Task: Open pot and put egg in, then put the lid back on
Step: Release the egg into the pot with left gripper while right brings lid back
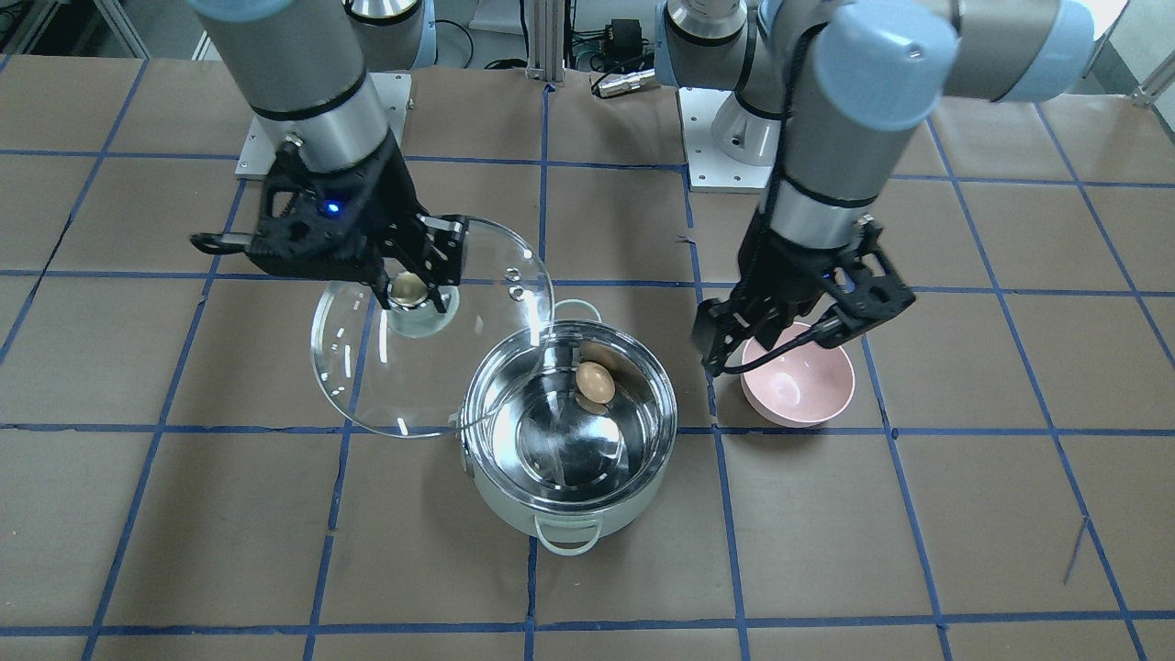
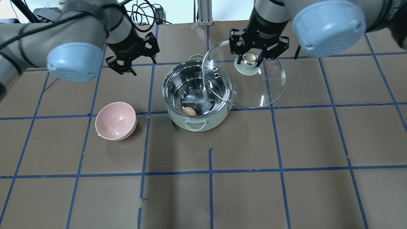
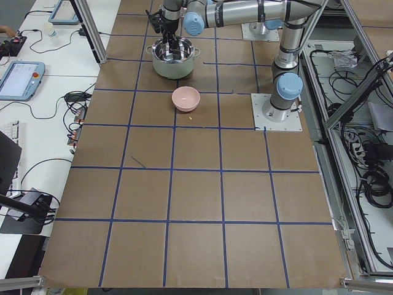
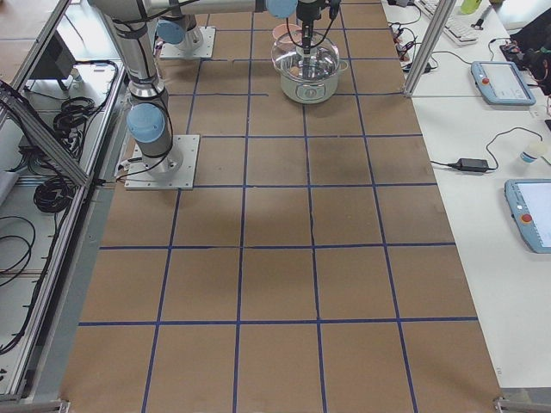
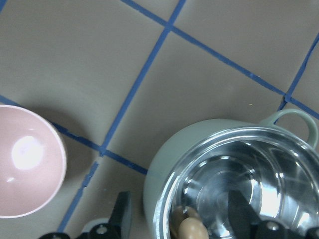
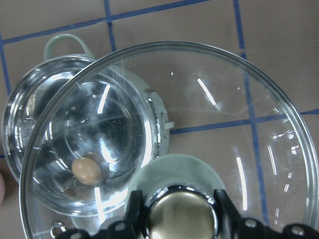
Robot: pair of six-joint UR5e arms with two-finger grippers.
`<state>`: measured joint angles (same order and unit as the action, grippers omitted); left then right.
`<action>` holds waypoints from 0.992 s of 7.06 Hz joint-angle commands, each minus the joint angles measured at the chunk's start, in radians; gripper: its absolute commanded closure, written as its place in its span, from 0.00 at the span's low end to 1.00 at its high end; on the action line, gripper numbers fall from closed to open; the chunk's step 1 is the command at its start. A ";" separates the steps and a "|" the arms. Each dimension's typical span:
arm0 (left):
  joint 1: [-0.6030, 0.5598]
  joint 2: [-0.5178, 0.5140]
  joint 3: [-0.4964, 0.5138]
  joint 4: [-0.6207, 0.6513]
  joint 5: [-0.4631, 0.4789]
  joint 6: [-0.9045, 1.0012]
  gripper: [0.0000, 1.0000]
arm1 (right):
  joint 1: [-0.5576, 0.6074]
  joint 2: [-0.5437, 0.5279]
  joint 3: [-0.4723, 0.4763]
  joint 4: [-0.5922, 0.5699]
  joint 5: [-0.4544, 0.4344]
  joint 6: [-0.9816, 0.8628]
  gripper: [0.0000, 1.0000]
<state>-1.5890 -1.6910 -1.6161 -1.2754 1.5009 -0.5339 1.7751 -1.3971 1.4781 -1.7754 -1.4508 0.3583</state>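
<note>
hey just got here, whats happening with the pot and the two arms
The egg already lies inside the open pot. The right end effector holds the glass lid by its knob, raised and off to one side, partly over the pot. The left end effector hangs open and empty near the pink bowl. Only the lid remains to go back on.

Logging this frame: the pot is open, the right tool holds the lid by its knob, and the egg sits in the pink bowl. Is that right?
One thing is wrong: the egg lies inside the pot, not in the pink bowl, which is empty, as the exterior front-facing view shows. The rest stands: pot open, right tool gripping the lid.
</note>
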 commanded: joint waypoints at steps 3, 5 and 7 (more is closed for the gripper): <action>0.115 0.165 0.057 -0.361 0.051 0.418 0.17 | 0.177 0.177 -0.054 -0.121 -0.066 0.207 0.86; 0.098 0.149 0.068 -0.386 0.061 0.538 0.00 | 0.213 0.204 -0.081 -0.122 -0.109 0.252 0.86; 0.081 0.152 0.071 -0.438 0.088 0.557 0.00 | 0.218 0.237 -0.090 -0.148 -0.103 0.252 0.86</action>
<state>-1.4996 -1.5378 -1.5508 -1.6860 1.5779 0.0058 1.9883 -1.1818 1.3935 -1.9135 -1.5538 0.6069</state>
